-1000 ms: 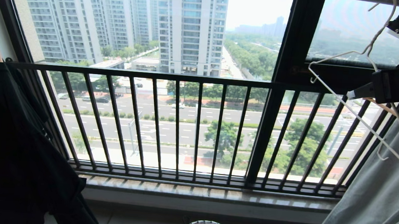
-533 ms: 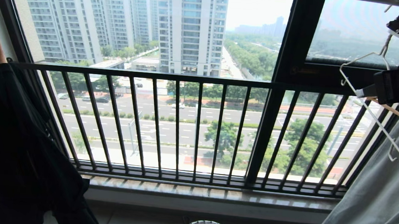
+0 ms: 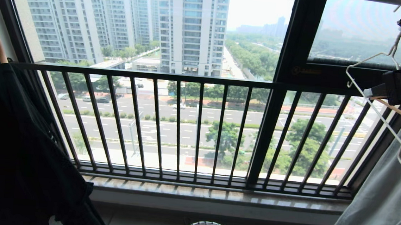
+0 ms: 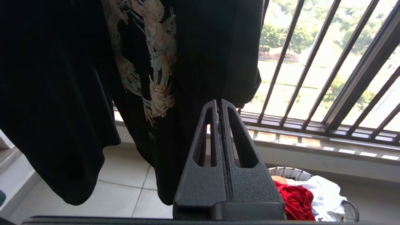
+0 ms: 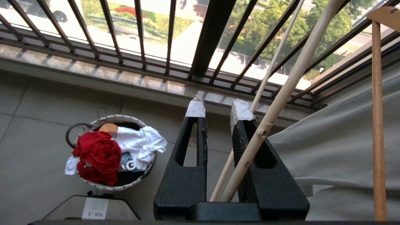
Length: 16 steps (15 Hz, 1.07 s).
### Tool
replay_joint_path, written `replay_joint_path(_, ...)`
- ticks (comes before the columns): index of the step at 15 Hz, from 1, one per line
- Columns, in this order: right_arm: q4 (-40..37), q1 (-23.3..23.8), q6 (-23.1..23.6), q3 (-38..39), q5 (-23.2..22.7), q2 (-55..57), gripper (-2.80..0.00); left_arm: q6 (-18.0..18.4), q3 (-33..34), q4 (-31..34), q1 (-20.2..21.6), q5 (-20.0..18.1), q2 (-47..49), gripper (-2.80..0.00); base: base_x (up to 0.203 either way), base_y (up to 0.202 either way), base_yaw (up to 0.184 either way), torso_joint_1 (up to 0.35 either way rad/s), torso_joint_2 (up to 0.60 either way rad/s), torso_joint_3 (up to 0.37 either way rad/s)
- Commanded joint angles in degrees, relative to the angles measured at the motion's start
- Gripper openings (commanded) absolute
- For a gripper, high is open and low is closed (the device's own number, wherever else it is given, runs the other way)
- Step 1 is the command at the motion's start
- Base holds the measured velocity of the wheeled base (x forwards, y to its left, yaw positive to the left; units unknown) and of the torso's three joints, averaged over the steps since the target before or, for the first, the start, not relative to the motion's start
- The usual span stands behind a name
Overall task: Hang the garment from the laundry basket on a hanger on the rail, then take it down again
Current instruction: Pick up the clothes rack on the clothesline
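Close in and low on the left: left hand (image 4: 218, 104), fingers pressed flat together, nothing in it, hanging in front of a black printed shirt (image 4: 78, 78). Parked.

On the floor just ahead: the laundry basket (image 5: 120, 117). The garment (image 5: 98, 156) is bunched on top at one side, red, touching a white shirt (image 5: 140, 142) beside it. Neither hand is near the cloth.

Up and to the right: right hand (image 5: 218, 107), raised at the edge of the head view. Fingers are drawn in to a narrow gap and the hanger (image 5: 281, 100) has its wire running through that gap. I read this as a hold on the hanger, since the frame sits tilted and not hanging plumb. Pad contact itself is not plainly seen. A pale grey garment (image 5: 337, 134) and a wooden hanger (image 5: 377, 125) are just beside it.

Key relation: the garment lies well below the right hand and to its left, far apart. The hanger's long axis slants in the head view, high end toward the window post, low end out past the right edge. The left hand is the nearer one to the basket. The hook's top leaves the head view, so its seat on the rail cannot be seen.

Beyond: black railing (image 3: 202, 80), then the street.

Against a second ago: the hanger and right hand sit further right in the head view, while the railing holds its place. The basket and its contents are unchanged.
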State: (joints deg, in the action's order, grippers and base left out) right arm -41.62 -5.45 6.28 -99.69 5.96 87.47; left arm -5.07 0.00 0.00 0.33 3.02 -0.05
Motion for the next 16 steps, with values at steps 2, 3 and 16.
replay_joint_path(2,-0.1,0.0,0.3,0.2,-0.4,-1.9,-2.80,0.0,0.0,0.0,0.0,0.1,0.0,-2.80,0.000,0.000,0.000,0.000,0.00,0.000)
replay_joint_path(3,-0.1,0.0,0.3,0.3,-1.0,-2.4,-2.80,0.0,0.0,0.0,0.0,0.1,0.0,-2.80,0.000,0.000,0.000,0.000,0.00,0.000)
replay_joint_path(16,3.0,-0.4,2.1,1.3,-3.9,-6.6,-2.80,0.0,0.0,0.0,0.0,0.1,0.0,-2.80,0.000,0.000,0.000,0.000,0.00,0.000)
